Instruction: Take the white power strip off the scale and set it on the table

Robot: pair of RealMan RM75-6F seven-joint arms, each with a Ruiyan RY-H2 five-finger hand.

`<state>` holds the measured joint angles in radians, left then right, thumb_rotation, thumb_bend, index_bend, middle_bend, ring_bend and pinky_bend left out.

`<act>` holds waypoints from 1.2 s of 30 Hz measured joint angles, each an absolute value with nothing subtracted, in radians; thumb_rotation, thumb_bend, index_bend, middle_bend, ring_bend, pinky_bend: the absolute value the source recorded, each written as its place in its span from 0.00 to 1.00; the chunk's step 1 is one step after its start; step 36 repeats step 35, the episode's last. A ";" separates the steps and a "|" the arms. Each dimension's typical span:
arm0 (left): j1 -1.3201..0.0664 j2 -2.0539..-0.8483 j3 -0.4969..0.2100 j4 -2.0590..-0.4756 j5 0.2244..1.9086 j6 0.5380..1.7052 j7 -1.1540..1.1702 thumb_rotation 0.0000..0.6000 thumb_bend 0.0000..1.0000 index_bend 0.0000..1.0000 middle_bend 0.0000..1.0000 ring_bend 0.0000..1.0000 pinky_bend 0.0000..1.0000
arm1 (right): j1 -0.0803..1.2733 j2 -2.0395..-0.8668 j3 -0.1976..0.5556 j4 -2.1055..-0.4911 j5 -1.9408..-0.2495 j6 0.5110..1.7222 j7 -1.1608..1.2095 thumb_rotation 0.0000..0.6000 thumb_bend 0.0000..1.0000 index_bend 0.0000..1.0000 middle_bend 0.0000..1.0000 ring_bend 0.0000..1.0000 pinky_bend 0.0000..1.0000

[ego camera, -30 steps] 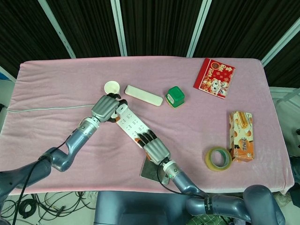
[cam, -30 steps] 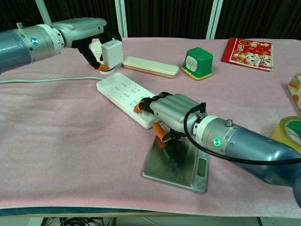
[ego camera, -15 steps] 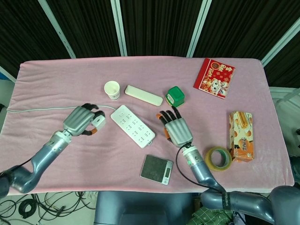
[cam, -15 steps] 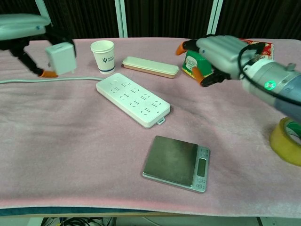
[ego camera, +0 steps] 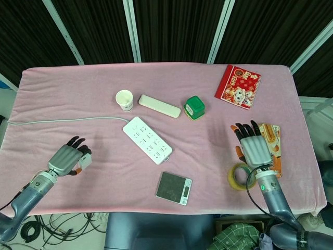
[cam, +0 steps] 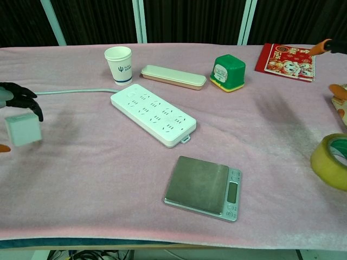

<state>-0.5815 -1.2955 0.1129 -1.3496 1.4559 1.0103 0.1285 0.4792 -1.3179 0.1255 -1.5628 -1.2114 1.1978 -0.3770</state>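
The white power strip (ego camera: pixel 147 139) (cam: pixel 153 115) lies flat on the pink tablecloth, up and left of the silver scale (ego camera: pixel 174 188) (cam: pixel 203 188), apart from it. Nothing is on the scale. The strip's grey cable (ego camera: pixel 67 120) (cam: pixel 76 91) runs off to the left. My left hand (ego camera: pixel 67 159) (cam: pixel 13 100) is at the near left corner and holds the white plug (ego camera: pixel 83 162) (cam: pixel 23 130). At the right, my right hand (ego camera: pixel 253 148) has its fingers spread and holds nothing, over the snack box. The chest view shows only its fingertips (cam: pixel 323 46) at the right edge.
A paper cup (ego camera: pixel 124 99) (cam: pixel 119 65), a long cream case (ego camera: pixel 159 105) (cam: pixel 173 76) and a green box (ego camera: pixel 194 107) (cam: pixel 227 72) stand behind the strip. A red packet (ego camera: pixel 238 86), a snack box (ego camera: pixel 276 156) and a tape roll (ego camera: pixel 237 177) (cam: pixel 329 161) are on the right.
My left hand has pulled back to the near left with the plug. The right hand has swung away from the strip to the right side. The strip stays on the cloth.
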 measured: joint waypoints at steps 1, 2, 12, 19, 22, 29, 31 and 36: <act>-0.576 -1.303 0.107 -1.350 1.435 1.009 0.151 1.00 0.00 0.16 0.02 0.00 0.00 | 0.465 -1.303 0.116 -1.560 -1.217 1.206 -0.364 1.00 0.27 0.09 0.06 0.10 0.04; -0.572 -1.307 0.100 -1.353 1.419 1.010 0.167 1.00 0.00 0.15 0.01 0.00 0.00 | 0.455 -1.291 0.109 -1.557 -1.221 1.213 -0.358 1.00 0.26 0.08 0.05 0.09 0.04; -0.511 -1.256 0.052 -1.521 1.332 1.096 0.251 1.00 0.00 0.14 0.03 0.00 0.00 | 0.304 -1.172 0.069 -1.529 -1.259 1.365 -0.213 1.00 0.24 0.04 0.04 0.07 0.03; -0.369 -1.165 0.060 -1.705 1.327 1.347 0.303 1.00 0.00 0.13 0.03 0.00 0.00 | 0.191 -1.109 0.024 -1.542 -1.325 1.490 -0.121 1.00 0.24 0.03 0.04 0.07 0.04; -0.283 -1.128 0.079 -1.783 1.334 1.462 0.312 1.00 0.00 0.13 0.03 0.00 0.00 | 0.151 -1.101 -0.001 -1.564 -1.367 1.546 -0.116 1.00 0.24 0.03 0.04 0.07 0.04; -0.129 -1.095 0.145 -1.831 1.453 1.650 0.306 1.00 0.00 0.13 0.03 0.00 0.00 | 0.091 -1.129 -0.076 -1.601 -1.508 1.612 -0.156 1.00 0.24 0.02 0.04 0.07 0.03; -0.098 -1.090 0.156 -1.837 1.482 1.689 0.295 1.00 0.00 0.13 0.03 0.00 0.00 | 0.086 -1.141 -0.090 -1.608 -1.538 1.611 -0.181 1.00 0.24 0.01 0.04 0.07 0.03; -0.071 -1.084 0.160 -1.840 1.523 1.722 0.280 1.00 0.00 0.13 0.03 0.00 0.00 | 0.082 -1.159 -0.095 -1.624 -1.568 1.607 -0.209 1.00 0.24 0.01 0.04 0.07 0.03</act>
